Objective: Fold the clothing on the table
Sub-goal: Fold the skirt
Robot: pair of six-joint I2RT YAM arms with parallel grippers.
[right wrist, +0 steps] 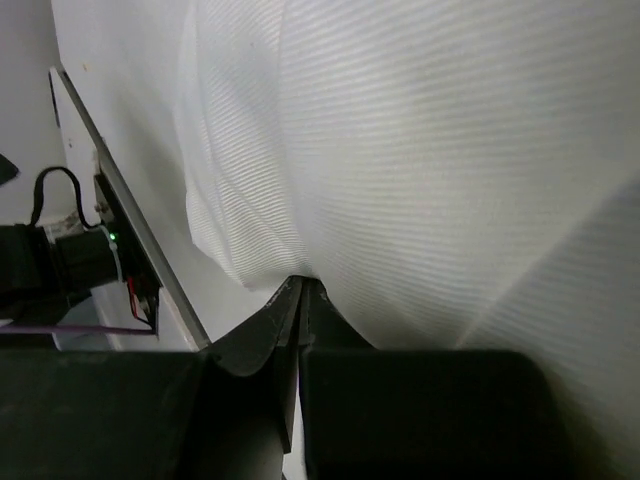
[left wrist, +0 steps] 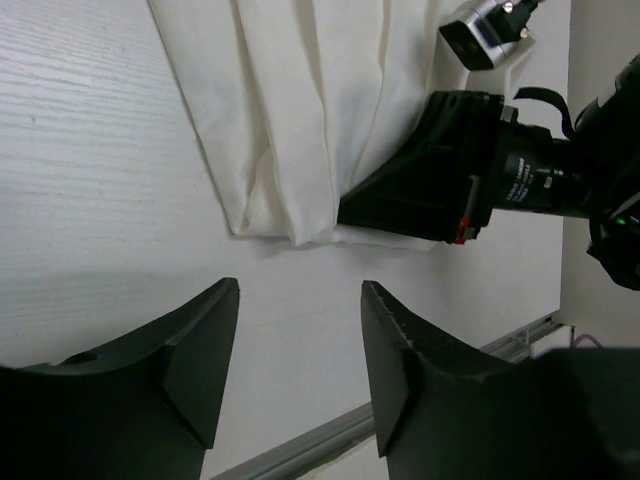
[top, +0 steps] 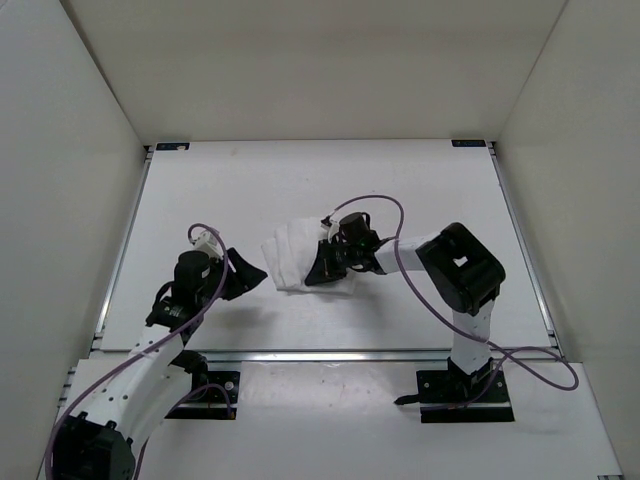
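Right hand [right wrist: 300,288] pinching clothing [right wrist: 400,150], white, bunched, creased

Boxed in on 3 sides: left wall [top: 60,200], right wall [top: 590,150] & back wall [top: 320,60], all plain, smooth, off-white. Light soft & even; back wall looks lightest, left wall greyer.

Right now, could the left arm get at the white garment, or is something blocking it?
Probably yes. The left gripper is open and empty, with only bare table between it and the edge of the white garment. The right gripper pinches that edge to one side.
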